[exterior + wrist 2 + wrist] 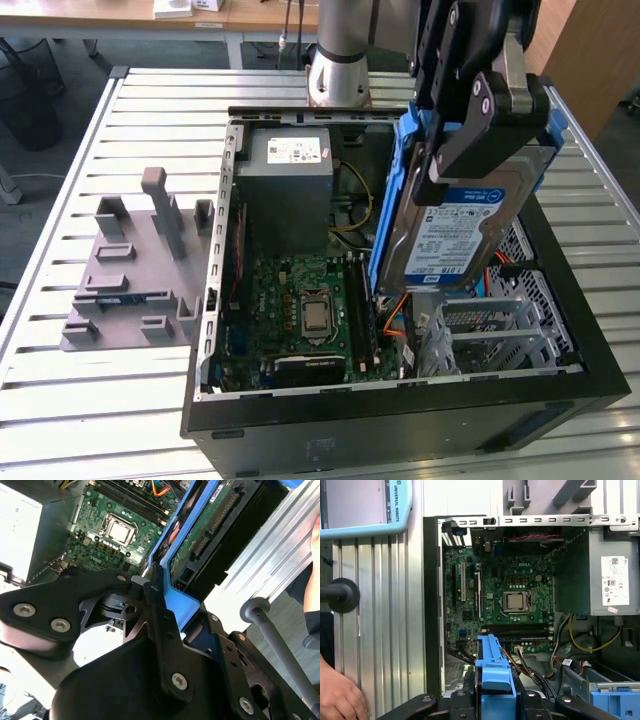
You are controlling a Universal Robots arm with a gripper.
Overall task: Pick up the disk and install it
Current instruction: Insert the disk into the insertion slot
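Gripper (432,165): black fingers pressed together on the disk (470,225), one finger across its labelled face, the other behind it. Firm pinch, no gap visible between finger and metal.

Disk position: upper part of the exterior view, toward the exterior view's right. It hangs in the air, tilted steeply, with the white-and-blue label toward the camera and blue rails along both long edges. Its lower end sits just above the orange cables, over the open side of the computer case (400,420). It is not seated in the drive cage (500,330), which lies below it in the lower right of the frame.

Second wrist view: the disk (210,525) is seen edge-on, with a fingertip bearing on the blue rail.

First wrist view: the blue end of the disk (492,675) sits between the finger bases, with the motherboard (505,590) beyond it.

Case interior, exterior view: power-supply box (290,190) at the upper centre of the frame, and the motherboard below it with a bare processor (316,315) in its socket.

Surroundings: the case rests on a slatted metal table (100,400). A grey fixture block (140,270) sits on the table at the exterior view's left, well apart from the case.

A person's hand (340,695) rests on the table slats beside the case in the first wrist view
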